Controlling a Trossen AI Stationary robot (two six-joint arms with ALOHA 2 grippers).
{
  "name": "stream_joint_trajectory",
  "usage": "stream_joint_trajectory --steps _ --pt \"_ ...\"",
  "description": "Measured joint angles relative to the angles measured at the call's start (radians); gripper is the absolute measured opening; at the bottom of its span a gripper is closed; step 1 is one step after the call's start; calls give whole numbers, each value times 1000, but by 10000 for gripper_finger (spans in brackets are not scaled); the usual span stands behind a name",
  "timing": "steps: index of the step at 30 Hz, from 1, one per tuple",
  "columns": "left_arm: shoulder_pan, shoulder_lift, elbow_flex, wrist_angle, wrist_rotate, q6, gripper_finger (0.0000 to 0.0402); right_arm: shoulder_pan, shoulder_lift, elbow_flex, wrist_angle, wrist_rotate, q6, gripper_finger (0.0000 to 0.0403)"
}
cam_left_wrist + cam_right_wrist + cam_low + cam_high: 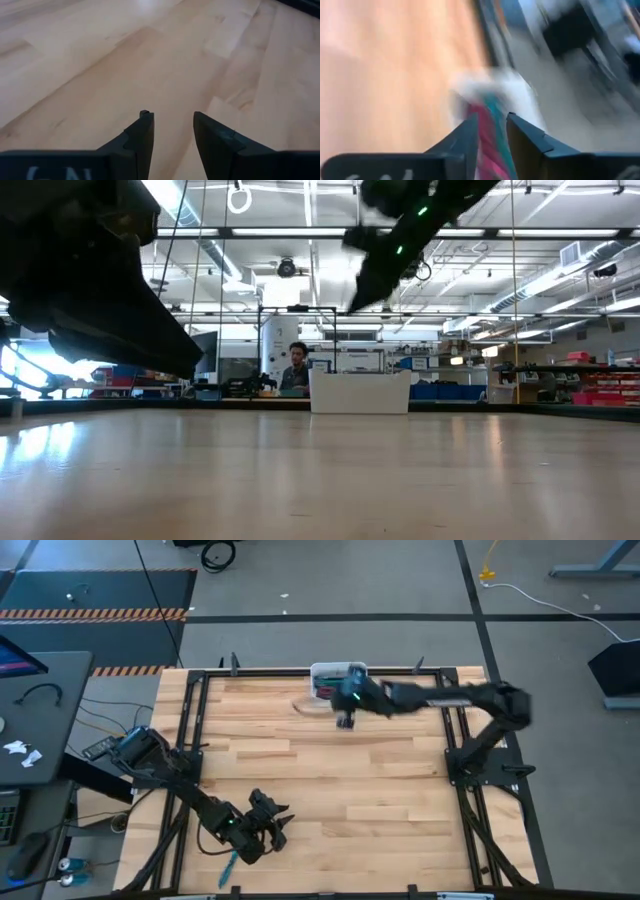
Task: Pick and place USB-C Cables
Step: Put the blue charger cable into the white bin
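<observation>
Desk (330,770): pale butcher-block wood, long glued strips w/ visible grain, matte w/ soft glare patches; black metal rails frame its edges.

White bin (330,675) at 12 o'clock on the desk's far edge, rectangular, smooth plastic walls; in low view it's a plain white box (360,392) at mid-distance.

Cables (326,690): thin folded bundles, mostly inside the bin, green and magenta bits showing from above. In the right wrist view a magenta + teal bundle (490,132) sits right ahead of the fingers by the blurred white bin (520,95); can't tell if it's gripped or just beyond them.

Right gripper (345,722): at about 12 o'clock, just in front of the bin, arm stretched in from 3 o'clock, above the desk in low view (365,290). Fingers narrowly apart in its own view (492,135); whether they hold anything, can't tell.

Left gripper (278,825): at about 7 o'clock near the desk's front edge, low over bare wood. Dark, angular, stepped fingers, parted a modest gap, nothing between them (173,132). A teal strip (228,868) lies at the front edge beside that arm.

Room: grey concrete floor, orange-black hazard tape at 10 o'clock, dark side table w/ gear at 9. Low view: open workshop, strip lights, ceiling pipes, shelves w/ blue and red bins, a person (296,370) seated behind the bin.
</observation>
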Motion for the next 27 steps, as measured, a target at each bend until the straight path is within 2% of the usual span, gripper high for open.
stream_joint_trajectory --steps 4,6,8,11,14,17,20,22,24,26,27 --pt "-16 0 0 19 -14 5 142 165 -185 -277 407 -221 61 82" --pt "-31 0 -1 57 -57 72 142 265 -256 -432 633 -267 108 71" --pt "-55 0 -1 164 -135 225 142 371 -303 -582 858 -274 142 61" --pt "-89 0 -1 383 -221 498 142 524 -330 -771 1176 -272 173 50" --pt "-104 0 0 610 -221 724 142 647 -311 -911 1406 -230 219 43" --pt "-95 0 0 778 -174 813 142 738 -272 -989 1545 -146 266 38" --pt "-80 -5 4 881 -130 870 141 800 -229 -1012 1592 -37 291 37" --pt "-73 -20 35 843 -79 896 141 824 -205 -1004 1594 14 293 36" --pt "-73 -47 90 709 -52 883 141 833 -172 -985 1596 34 294 36" --pt "-78 -67 188 464 -24 799 141 837 -137 -966 1594 36 295 36" --pt "-84 -74 252 279 -17 736 141 838 -117 -954 1596 35 298 36"
